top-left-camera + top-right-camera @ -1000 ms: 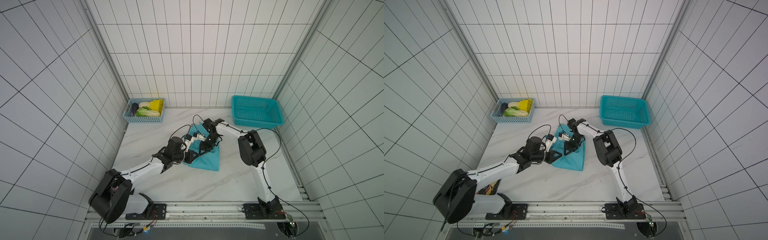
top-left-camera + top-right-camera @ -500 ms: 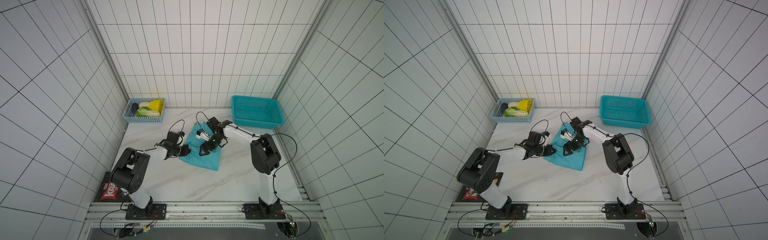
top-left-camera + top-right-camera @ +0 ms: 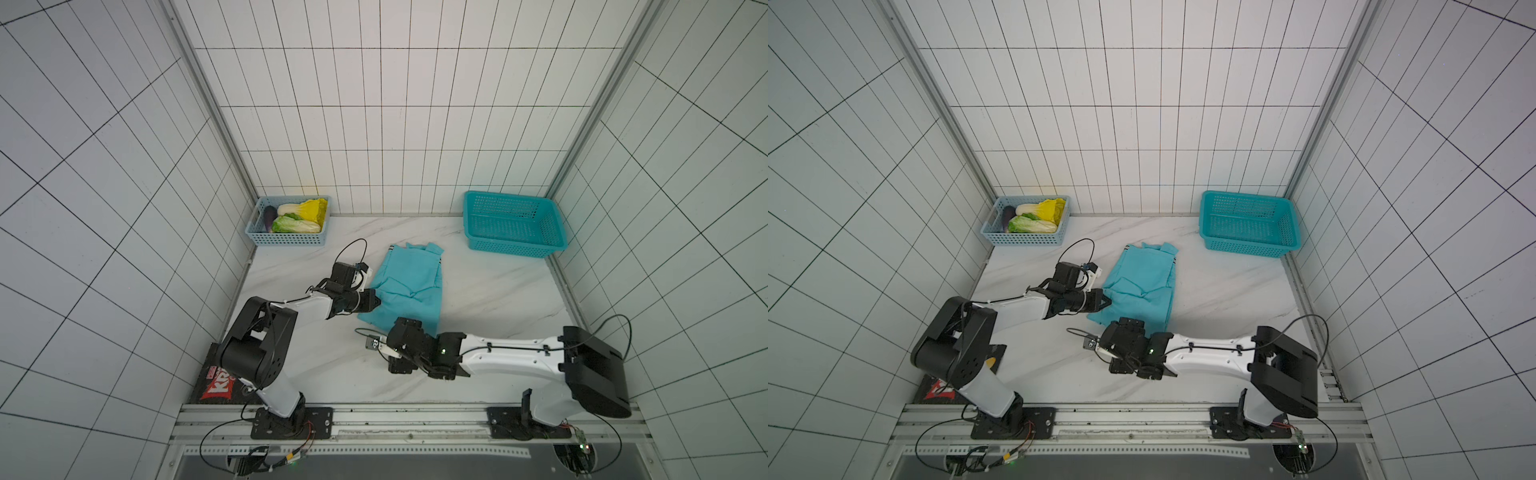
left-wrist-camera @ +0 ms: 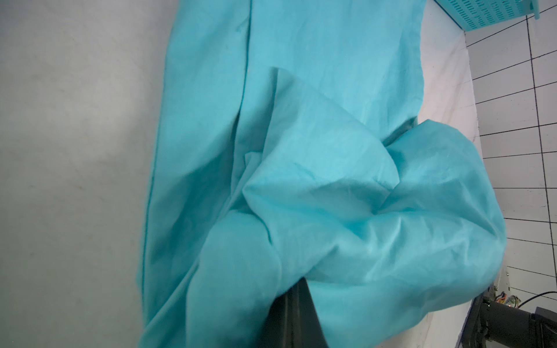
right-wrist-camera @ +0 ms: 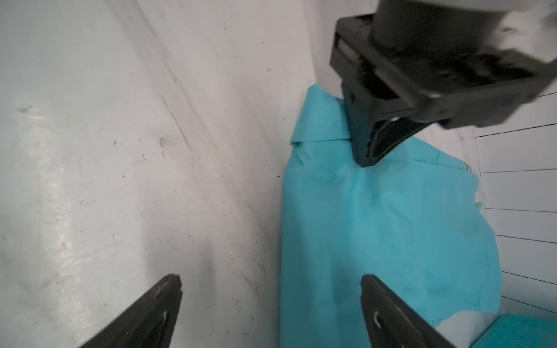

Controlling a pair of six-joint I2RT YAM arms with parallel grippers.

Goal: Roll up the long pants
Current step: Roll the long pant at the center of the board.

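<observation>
Long pants [image 3: 409, 286] [image 3: 1142, 282] lie mid-table on the white marble table [image 3: 498, 299], folded lengthwise into a strip running from the back toward the rail. Small black-and-white striped tabs sit at the far end. Mid-strip is rumpled, with loose overlapping folds; the near end lies flat.

Left gripper [image 3: 376, 301] [image 3: 1106, 301] comes in from the pants' left edge with its jaws closed on the cloth. In the left wrist view the fabric [image 4: 301, 150] bunches up and drapes around the black finger [image 4: 295, 316]. In the right wrist view its tip [image 5: 366, 162] meets the cloth [image 5: 376, 226], and a crease runs out from it.

Right gripper [image 3: 395, 347] [image 3: 1121, 347] [image 5: 270, 277] sits at the pants' near end, jaws wide apart and holding nothing. One finger [image 5: 391, 316] overlaps the cloth edge and the other [image 5: 144, 316] is over bare table. The right forearm [image 3: 511, 353] lies across the near part of the table, between the pants and the rail.

Teal mesh basket [image 3: 515, 245] [image 3: 1250, 245] is in the back right corner, well apart from the pants. Blue-grey basket [image 3: 286, 239] [image 3: 1025, 239] is in the back left corner, holding vegetables [image 3: 297, 216]: leafy greens, something yellow, something dark purple.

A red-and-black packet [image 3: 218, 384] lies on the table beside the left arm's base.
</observation>
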